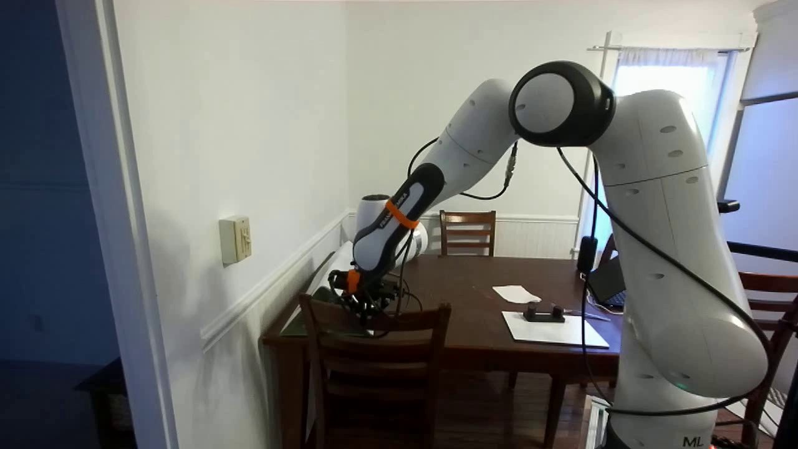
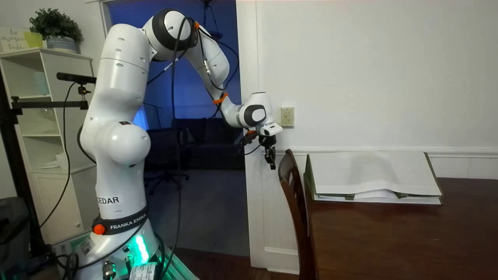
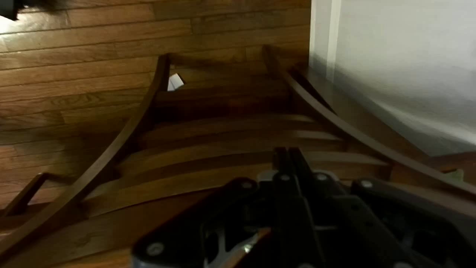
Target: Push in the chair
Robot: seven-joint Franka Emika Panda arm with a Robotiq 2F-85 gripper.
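Chair, arched arm, closed claw pointing downward

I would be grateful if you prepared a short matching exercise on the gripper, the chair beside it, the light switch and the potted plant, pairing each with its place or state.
Things:
1. gripper
2. chair beside the gripper
3. light switch
4. potted plant

Places or states:
A. mounted on the wall
B. standing at the table
C. on top of the white shelf unit
D. closed

Right pairs: 1-D, 2-B, 3-A, 4-C
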